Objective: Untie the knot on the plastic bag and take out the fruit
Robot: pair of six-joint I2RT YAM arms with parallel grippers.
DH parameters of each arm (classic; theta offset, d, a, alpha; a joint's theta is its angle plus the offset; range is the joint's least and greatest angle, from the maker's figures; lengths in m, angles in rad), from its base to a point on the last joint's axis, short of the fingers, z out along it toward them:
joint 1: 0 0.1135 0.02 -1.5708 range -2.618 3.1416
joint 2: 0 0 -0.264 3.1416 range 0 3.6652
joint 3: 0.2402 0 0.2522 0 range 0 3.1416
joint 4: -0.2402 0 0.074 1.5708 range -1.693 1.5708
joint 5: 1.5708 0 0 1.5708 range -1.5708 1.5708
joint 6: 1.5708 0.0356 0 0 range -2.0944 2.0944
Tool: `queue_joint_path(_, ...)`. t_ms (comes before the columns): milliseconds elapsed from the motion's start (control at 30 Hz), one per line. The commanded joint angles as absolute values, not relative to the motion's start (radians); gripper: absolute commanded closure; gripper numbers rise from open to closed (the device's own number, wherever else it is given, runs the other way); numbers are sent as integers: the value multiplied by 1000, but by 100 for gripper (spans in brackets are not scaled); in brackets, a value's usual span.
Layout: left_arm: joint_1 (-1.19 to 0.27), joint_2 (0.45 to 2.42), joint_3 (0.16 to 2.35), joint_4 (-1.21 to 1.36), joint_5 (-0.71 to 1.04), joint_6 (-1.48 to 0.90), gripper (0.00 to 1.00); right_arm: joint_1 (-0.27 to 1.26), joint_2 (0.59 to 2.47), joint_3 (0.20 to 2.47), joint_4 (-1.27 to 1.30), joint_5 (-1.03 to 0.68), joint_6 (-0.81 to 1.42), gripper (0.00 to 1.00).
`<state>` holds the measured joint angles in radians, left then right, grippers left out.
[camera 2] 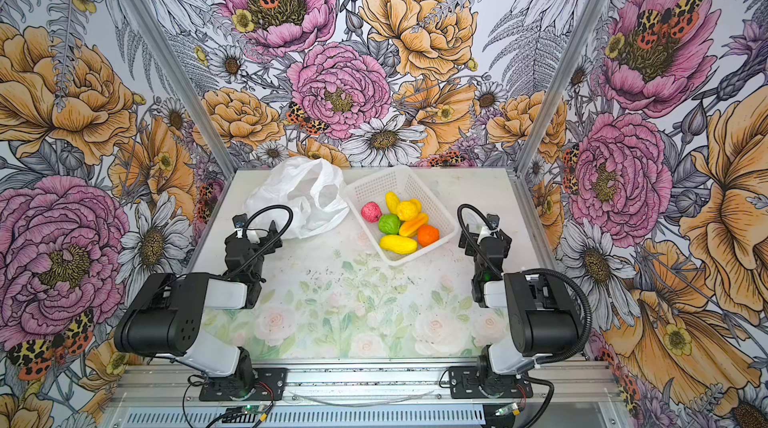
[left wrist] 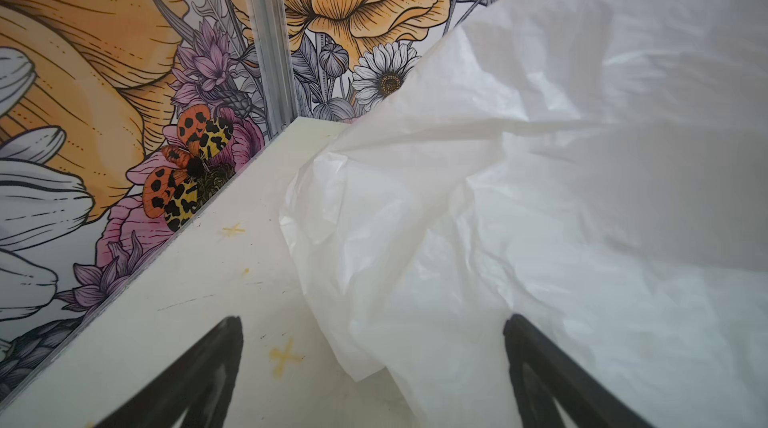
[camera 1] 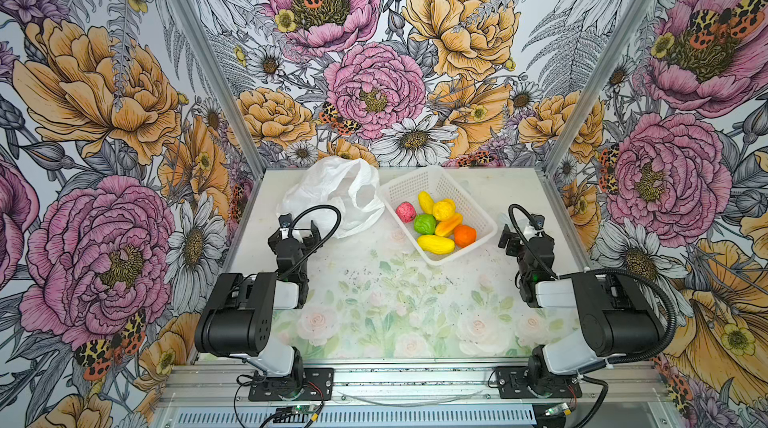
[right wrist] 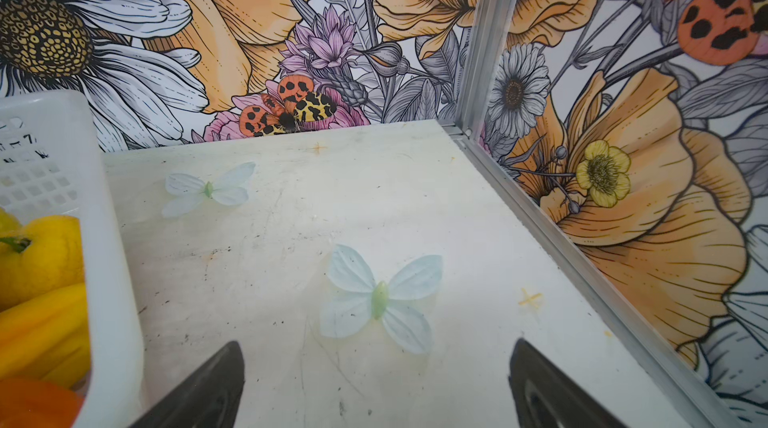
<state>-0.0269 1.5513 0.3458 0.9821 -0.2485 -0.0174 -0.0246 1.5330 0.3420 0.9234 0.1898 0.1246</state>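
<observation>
Rearward on counter [camera 1: 374, 301], slack bag [camera 1: 328, 193] is laid beside basket [camera 1: 409, 185] holding fruit [camera 1: 424, 224]; left claw [left wrist: 374, 322] and right claw [right wrist: 376, 347] are spread, empty.

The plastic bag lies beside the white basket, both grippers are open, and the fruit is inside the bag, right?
No: the fruit lies in the white basket, not the plastic bag, as both top views show. The left gripper and right gripper are open, the bag beside the basket.

Robot test booth: aluminium frame [camera 1: 206, 52], floral-printed walls [camera 1: 374, 52].
</observation>
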Motion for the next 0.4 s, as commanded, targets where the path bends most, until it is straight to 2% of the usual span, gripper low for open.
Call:
queue_joint_path(0, -50, 1554, 356, 995, -305, 13, 1, -13, 1535, 364, 923, 211, 118, 0)
queue_joint_path(367, -54, 1551, 353, 993, -305, 16, 1, 4, 1537, 370, 911, 210, 92, 1)
